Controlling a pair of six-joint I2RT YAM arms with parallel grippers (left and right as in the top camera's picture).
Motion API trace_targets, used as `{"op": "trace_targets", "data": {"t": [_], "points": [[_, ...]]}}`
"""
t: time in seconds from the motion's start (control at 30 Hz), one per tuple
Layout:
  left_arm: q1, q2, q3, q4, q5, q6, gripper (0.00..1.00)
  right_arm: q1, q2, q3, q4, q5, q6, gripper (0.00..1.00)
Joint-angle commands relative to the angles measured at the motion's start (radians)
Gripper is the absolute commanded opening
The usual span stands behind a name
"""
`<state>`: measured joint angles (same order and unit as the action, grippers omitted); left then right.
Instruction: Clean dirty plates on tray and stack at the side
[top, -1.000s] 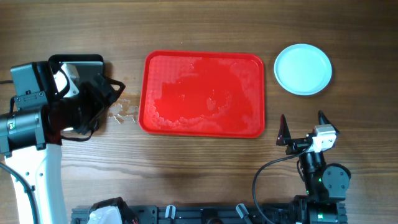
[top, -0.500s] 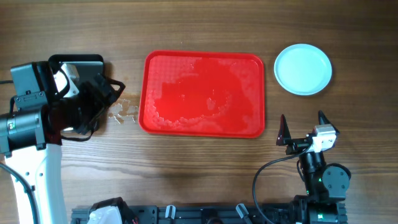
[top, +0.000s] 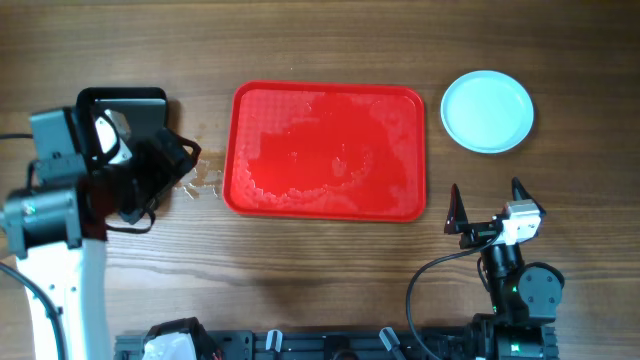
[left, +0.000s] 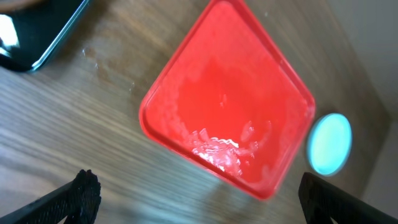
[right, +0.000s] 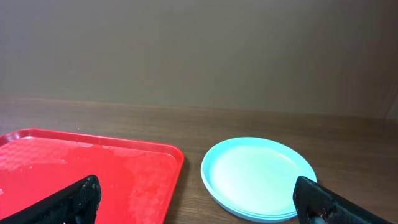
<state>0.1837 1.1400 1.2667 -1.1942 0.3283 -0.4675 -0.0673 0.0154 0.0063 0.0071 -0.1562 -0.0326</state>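
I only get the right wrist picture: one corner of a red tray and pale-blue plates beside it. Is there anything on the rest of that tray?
Observer: No plates. Overhead, the tray holds only wet patches.
Operator: And the other arm, where is it?
Observer: On the far side of the tray from you. The left claw hangs open above the table, its camera looking down at the tray.
Operator: Is the table itself dry?
Observer: Not quite. Water drops lie on the wood between the tray and a black tray.
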Motion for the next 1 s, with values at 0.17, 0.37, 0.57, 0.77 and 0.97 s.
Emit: {"op": "trace_targets", "data": {"t": [0.17,0.37,0.57,0.77,0.97], "points": [[-0.136,-0.248,-0.443,0.525,-0.082,0.124,1.00,-0.003,-0.012,-0.001,0.003,0.006,-0.019,1.00],[-0.199,-0.523,-0.847,0.938,-0.083,0.124,1.00,-0.003,-0.012,-0.001,0.003,0.006,-0.019,1.00],[-0.199,-0.766,-1.068,1.077,-0.088,0.124,1.00,-0.003,-0.012,-0.001,0.003,0.006,-0.019,1.00],[-0.199,-0.902,-1.113,1.101,-0.122,0.124,1.00,-0.003,-0.012,-0.001,0.003,0.006,-0.019,1.00],[-0.199,-1.066,-1.144,1.102,-0.200,0.124,1.00,-0.003,-0.012,-0.001,0.003,0.006,-0.019,1.00]]}}
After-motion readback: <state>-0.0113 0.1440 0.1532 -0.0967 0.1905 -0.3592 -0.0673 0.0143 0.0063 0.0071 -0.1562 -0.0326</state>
